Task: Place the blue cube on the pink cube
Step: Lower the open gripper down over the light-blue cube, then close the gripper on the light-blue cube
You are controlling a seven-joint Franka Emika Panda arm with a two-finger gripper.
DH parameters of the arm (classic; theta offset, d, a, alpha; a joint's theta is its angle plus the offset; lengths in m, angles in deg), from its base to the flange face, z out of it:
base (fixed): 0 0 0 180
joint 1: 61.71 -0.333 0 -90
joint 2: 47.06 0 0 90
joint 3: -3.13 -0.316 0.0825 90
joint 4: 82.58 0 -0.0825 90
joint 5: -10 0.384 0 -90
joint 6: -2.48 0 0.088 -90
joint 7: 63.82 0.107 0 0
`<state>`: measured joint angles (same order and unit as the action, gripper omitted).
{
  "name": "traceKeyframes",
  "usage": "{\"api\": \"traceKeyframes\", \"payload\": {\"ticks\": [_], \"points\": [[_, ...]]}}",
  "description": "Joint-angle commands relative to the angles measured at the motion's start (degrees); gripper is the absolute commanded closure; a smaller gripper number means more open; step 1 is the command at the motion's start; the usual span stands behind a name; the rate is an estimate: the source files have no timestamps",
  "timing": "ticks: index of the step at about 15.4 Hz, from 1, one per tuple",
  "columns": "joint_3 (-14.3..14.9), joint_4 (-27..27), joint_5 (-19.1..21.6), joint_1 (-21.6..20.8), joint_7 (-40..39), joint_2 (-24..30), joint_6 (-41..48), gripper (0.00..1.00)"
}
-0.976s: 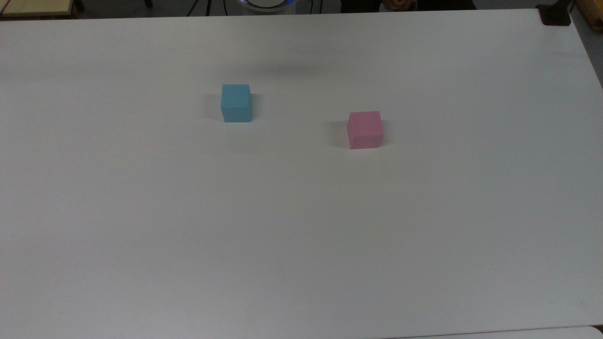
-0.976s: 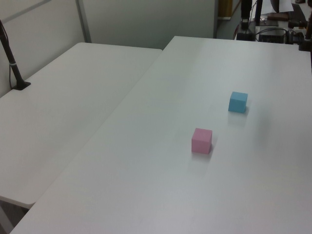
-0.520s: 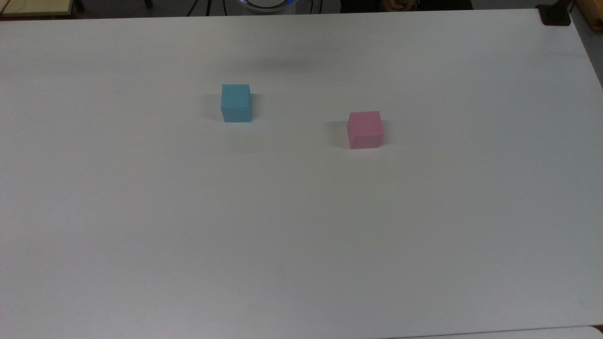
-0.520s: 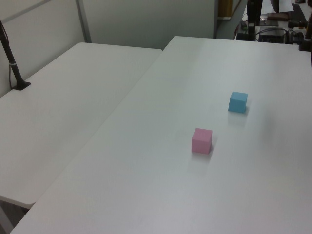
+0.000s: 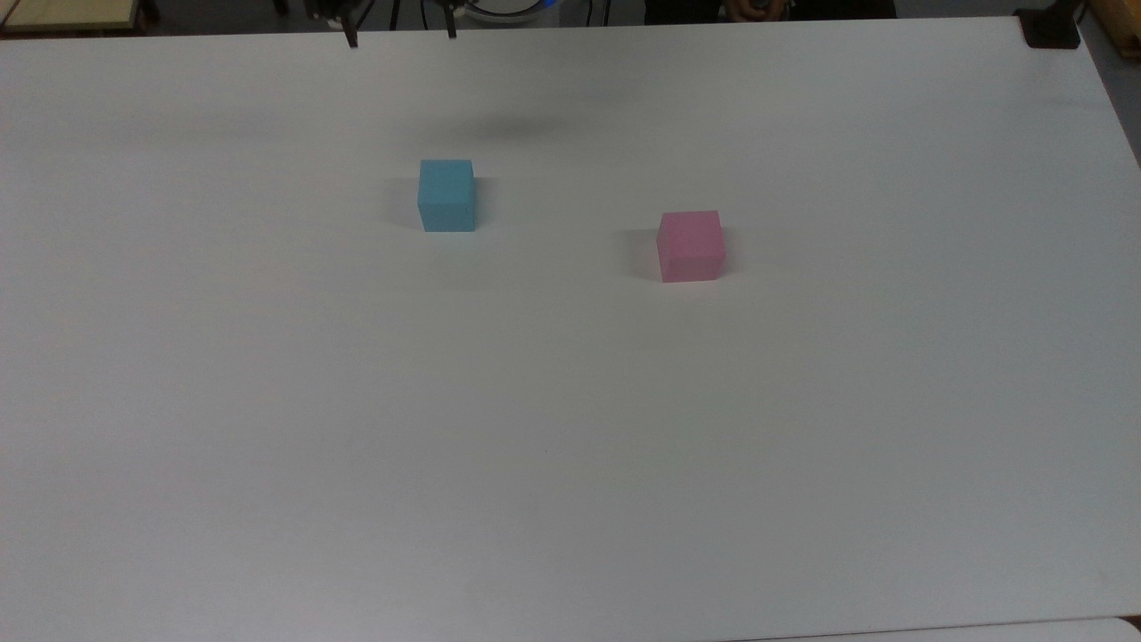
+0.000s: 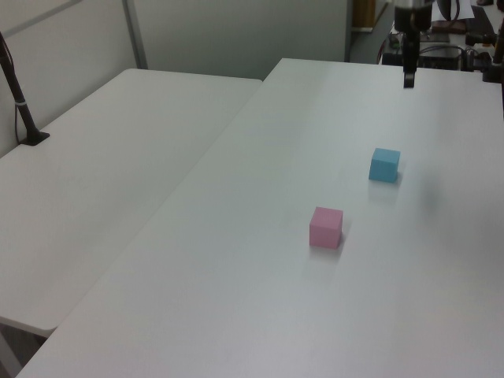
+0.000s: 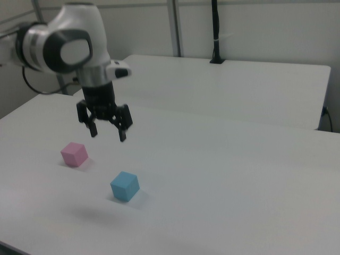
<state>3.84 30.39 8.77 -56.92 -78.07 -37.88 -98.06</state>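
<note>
**White table, two cubes apart, gripper aloft**

A broad white table (image 5: 570, 446) fills the room's middle, with a second white table (image 6: 102, 181) butted against it.

Top view: the blue cube (image 5: 446, 194) sits flat on the table. The pink cube (image 5: 690, 245) stands well apart from it, toward the top view's right and slightly nearer the camera. Two dark fingertips (image 5: 352, 39) of the gripper (image 5: 401, 37) poke in at the upper edge, beyond the blue cube, spread wide with nothing between them.

Left view: the pink cube (image 6: 326, 227) lies nearer the camera than the blue cube (image 6: 384, 164); neither touches the other. The gripper (image 6: 408, 79) hangs beyond the blue cube, above the table's far end.

Right view: the white arm (image 7: 69, 45) carries the gripper (image 7: 108, 134) pointing down, fingers parted and empty, in the air above and behind the blue cube (image 7: 125, 186). The pink cube (image 7: 74, 154) rests to the right view's left of the blue cube.
</note>
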Motion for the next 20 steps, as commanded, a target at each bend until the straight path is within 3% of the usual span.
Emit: {"api": "traceKeyframes", "payload": {"ticks": [1, 6, 12, 20], "points": [[-0.01, 7.44, 0.87, 0.75, 0.01, 1.81, -7.64, 0.0], [-0.27, 10.43, 0.87, 0.57, 0.8, -1.87, -11.42, 0.0], [-0.45, 14.82, 0.87, -0.13, 4.23, -5.57, -22.76, 0.0], [-1.76, 15.35, 0.7, -0.48, 4.23, -10.67, -24.97, 0.0]]}}
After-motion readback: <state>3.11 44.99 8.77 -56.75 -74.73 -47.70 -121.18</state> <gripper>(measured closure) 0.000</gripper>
